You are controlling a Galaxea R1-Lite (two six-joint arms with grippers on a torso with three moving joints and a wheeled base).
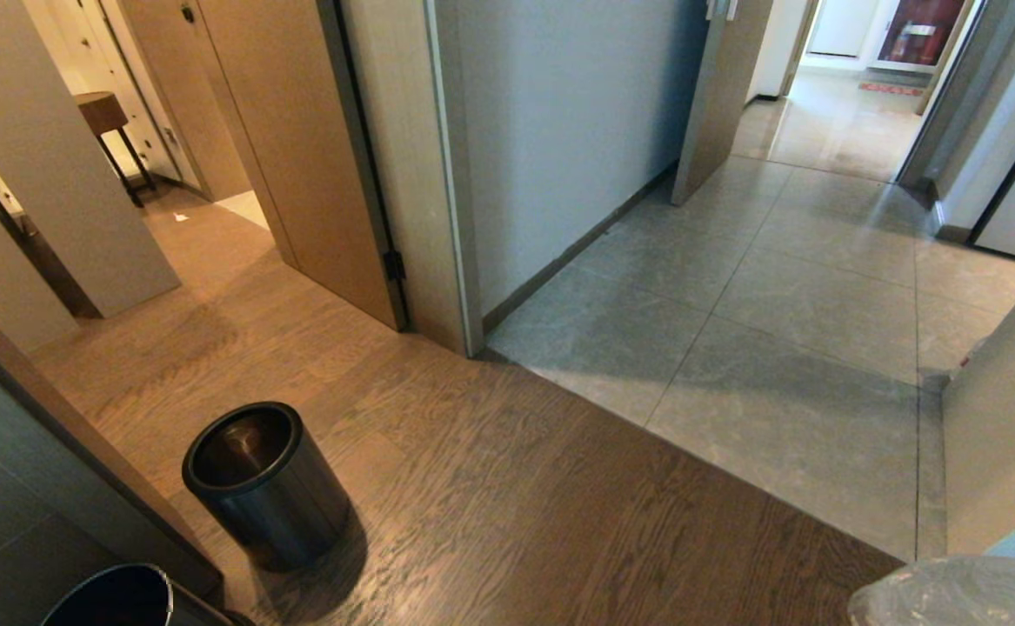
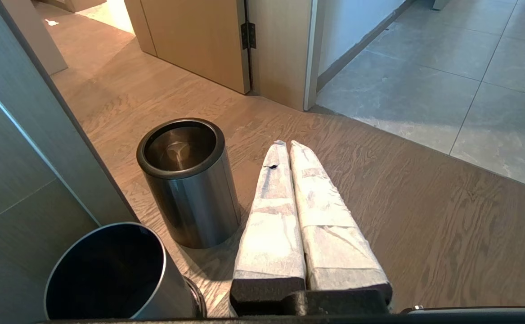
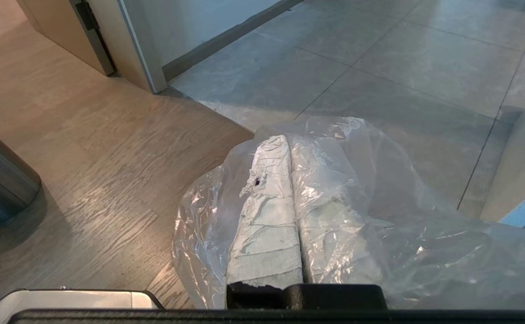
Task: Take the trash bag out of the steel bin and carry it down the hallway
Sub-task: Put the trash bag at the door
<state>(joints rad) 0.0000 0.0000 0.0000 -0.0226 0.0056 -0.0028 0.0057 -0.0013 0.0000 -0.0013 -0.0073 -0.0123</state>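
The right gripper [image 3: 289, 144] has its two padded fingers pressed together with the film of the trash bag [image 3: 361, 211] pinched between and draped over them, so the bag hangs from the fingertips and spreads out beside and below the wrist. In the head view only a crinkled corner of it shows at the lower right edge. The plastic is thin, translucent and glossy; it looks very light and wholly limp, likely to slide through smooth pads and to tear if it snags. The hold appears to be on loose film rather than on a bunched neck, so a grip on gathered folds near the mouth would probably be surer for carrying. What it holds inside cannot be made out here. The left gripper [image 2: 288, 146] is closed on nothing, fingers touching, pointed at the wooden floor [image 1: 490, 487] just beside the steel bin [image 1: 265, 483]. That bin stands upright with its bare metal inside showing, the liner already out. Beyond the wood, the grey tiles of the hallway [image 1: 803, 287] run ahead past open doors.
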